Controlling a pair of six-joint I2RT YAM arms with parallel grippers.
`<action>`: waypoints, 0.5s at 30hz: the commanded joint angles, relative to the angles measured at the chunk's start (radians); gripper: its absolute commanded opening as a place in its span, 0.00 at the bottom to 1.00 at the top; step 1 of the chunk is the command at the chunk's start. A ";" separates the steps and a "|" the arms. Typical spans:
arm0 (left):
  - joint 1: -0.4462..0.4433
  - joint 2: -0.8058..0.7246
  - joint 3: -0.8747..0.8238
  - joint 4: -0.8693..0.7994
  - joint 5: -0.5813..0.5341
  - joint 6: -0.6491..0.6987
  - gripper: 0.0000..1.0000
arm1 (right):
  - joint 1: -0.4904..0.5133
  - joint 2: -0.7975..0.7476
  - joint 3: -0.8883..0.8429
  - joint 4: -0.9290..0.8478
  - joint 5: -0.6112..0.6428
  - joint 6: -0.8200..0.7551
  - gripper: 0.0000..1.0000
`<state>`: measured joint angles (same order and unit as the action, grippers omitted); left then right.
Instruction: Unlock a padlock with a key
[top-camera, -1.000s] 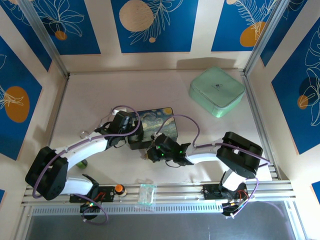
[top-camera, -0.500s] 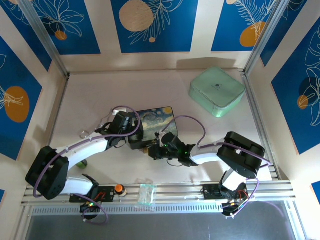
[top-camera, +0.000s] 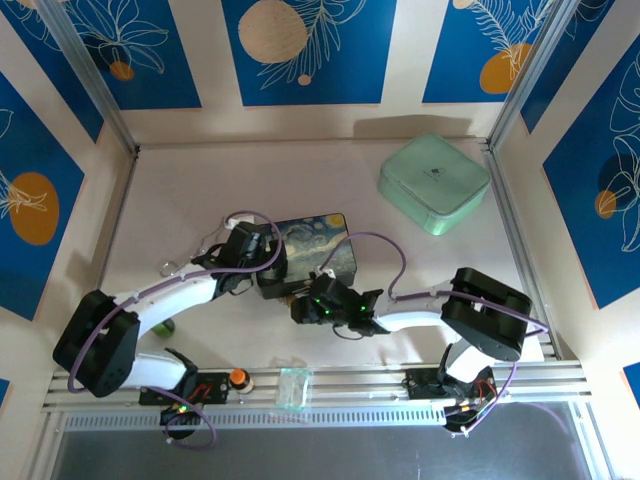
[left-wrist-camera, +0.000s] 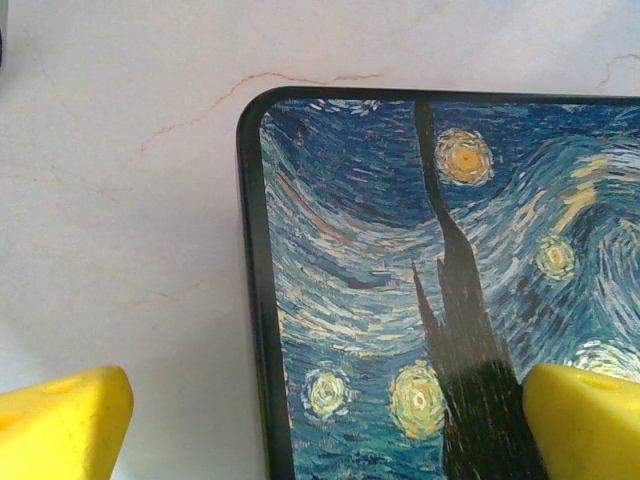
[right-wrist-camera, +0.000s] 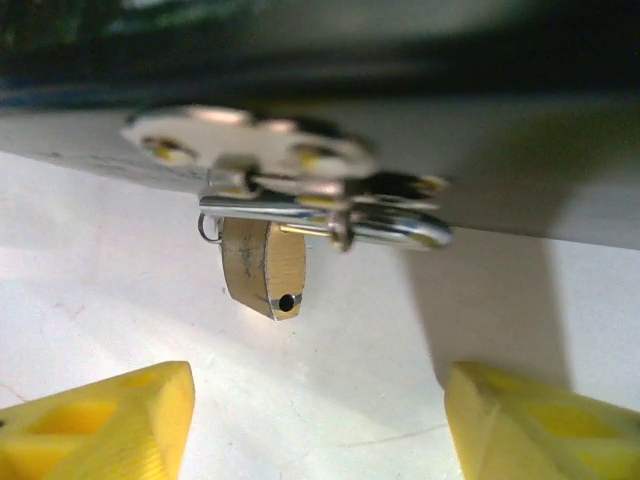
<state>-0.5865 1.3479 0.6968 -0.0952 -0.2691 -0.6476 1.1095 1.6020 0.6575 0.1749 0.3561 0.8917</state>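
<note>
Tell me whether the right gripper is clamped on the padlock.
No: the right gripper's fingers stand wide apart below the padlock, which hangs untouched from the clasp.

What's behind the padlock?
The box's side wall and its clasp, which the padlock hangs from by its shackle. The patch of wall right behind the padlock's body is covered, and the box is shut, so its inside is hidden.

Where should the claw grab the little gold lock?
I'd grab the padlock by its brass body's flat sides, the right claw coming straight in from the front. That body hangs free below the clasp, while the shackle is threaded through it.
</note>
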 joint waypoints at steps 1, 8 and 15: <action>0.015 0.031 0.003 -0.051 -0.035 0.025 0.99 | 0.033 0.079 0.075 -0.171 0.060 -0.011 0.71; 0.015 0.024 -0.007 -0.046 -0.030 0.024 0.99 | 0.051 0.174 0.170 -0.225 0.155 -0.013 0.76; 0.015 0.042 -0.006 -0.036 -0.021 0.029 0.99 | 0.085 0.253 0.237 -0.203 0.231 -0.025 0.69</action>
<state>-0.5861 1.3525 0.6975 -0.0891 -0.2691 -0.6449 1.1854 1.7809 0.8883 0.0067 0.5705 0.8639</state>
